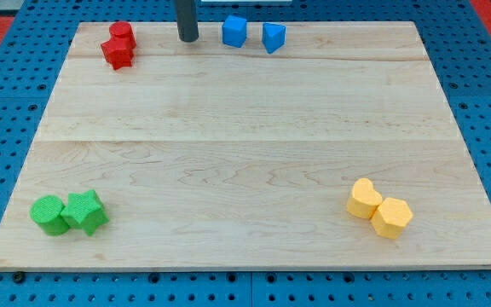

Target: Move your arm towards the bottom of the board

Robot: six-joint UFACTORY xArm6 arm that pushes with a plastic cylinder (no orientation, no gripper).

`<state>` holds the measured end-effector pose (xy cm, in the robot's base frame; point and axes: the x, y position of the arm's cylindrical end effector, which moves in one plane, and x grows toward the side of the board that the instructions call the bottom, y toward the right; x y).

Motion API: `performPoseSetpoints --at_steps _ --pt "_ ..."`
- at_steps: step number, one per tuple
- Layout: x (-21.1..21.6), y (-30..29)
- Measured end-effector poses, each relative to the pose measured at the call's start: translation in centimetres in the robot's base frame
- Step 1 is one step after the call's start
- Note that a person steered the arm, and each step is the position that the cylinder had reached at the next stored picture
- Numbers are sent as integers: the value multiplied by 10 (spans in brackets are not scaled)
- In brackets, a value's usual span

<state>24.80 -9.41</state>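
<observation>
camera view | my tip at board's 12 o'clock edge, between red blocks at its 9 and blue cube at its 3 | no jaws, bare rod | advice: slide straight toward 6 o'clock down the open middle, avoiding green blocks and yellow blocks.

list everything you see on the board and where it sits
board: 1, light wood, fills most of the view
pegboard: 1, blue, under and around the board
red cylinder: 1, red, top left, touching the red star
red star: 1, red, top left
blue cube: 1, blue, top centre
blue wedge: 1, blue, just right of the cube
green cylinder: 1, green, bottom left
green star: 1, green, touching the green cylinder
yellow heart: 1, yellow, bottom right
yellow hexagon: 1, yellow, touching the heart
my tip: 1, dark, top edge, between red and blue blocks, touching none
</observation>
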Motion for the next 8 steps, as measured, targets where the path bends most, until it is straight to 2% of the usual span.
performPoseSetpoints --at_steps 1,2,4,5,6,7,8 --pt "60 0" --pt "100 0" --pt "186 -45" --pt "186 -67" --pt "211 -123" --pt "220 -192" --pt "245 -211"
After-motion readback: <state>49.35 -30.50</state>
